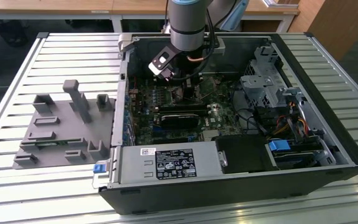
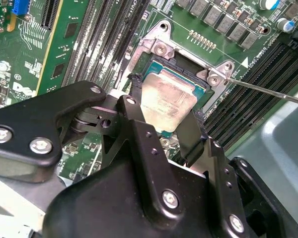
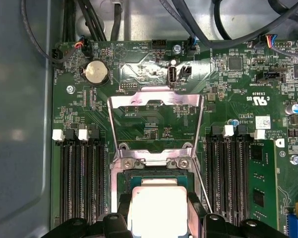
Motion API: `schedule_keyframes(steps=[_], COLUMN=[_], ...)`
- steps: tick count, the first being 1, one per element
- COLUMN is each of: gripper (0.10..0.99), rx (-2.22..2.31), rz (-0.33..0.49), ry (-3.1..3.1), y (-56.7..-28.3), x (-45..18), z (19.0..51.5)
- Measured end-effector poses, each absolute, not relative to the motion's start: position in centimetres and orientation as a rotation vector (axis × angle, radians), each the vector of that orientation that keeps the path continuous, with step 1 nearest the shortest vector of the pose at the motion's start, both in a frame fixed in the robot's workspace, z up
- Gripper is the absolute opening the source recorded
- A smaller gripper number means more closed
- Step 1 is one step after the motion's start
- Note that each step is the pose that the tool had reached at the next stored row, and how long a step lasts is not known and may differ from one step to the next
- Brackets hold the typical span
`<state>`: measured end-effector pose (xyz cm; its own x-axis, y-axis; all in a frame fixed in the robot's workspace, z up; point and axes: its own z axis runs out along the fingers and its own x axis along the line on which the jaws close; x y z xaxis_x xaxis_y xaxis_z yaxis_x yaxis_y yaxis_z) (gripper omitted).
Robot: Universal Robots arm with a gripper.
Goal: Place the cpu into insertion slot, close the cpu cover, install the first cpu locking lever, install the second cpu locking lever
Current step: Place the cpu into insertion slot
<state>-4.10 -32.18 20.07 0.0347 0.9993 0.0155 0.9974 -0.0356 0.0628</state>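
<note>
The counter [image 1: 73, 46] carries an open computer case [image 1: 347, 140] at the frame's centre and the exterior view's right, and a fixture block [image 1: 61, 135] just beside it on the exterior view's left. The arm [image 1: 188, 23] comes down from the upper centre into the case's far half. A power supply [image 1: 166, 163] lies along the case's near edge, and a drive cage [image 1: 266, 88] stands toward the exterior view's right. In the second wrist view the claw [image 2: 164, 106] grips the cpu [image 2: 169, 101] between its fingers [image 2: 134, 99], over the insertion slot [image 2: 181, 74]. In the first wrist view the cpu cover [image 3: 156, 99] lies swung open beyond the slot, and memory slots [image 3: 79, 178] flank it on both sides.
</note>
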Motion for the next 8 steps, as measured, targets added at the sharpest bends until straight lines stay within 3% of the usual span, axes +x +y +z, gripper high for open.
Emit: schedule_keyframes(steps=[8], gripper=[0.529], rx=[2.236], rz=[0.083], ry=[2.158], y=[-32.05], x=[-4.05], z=[19.76])
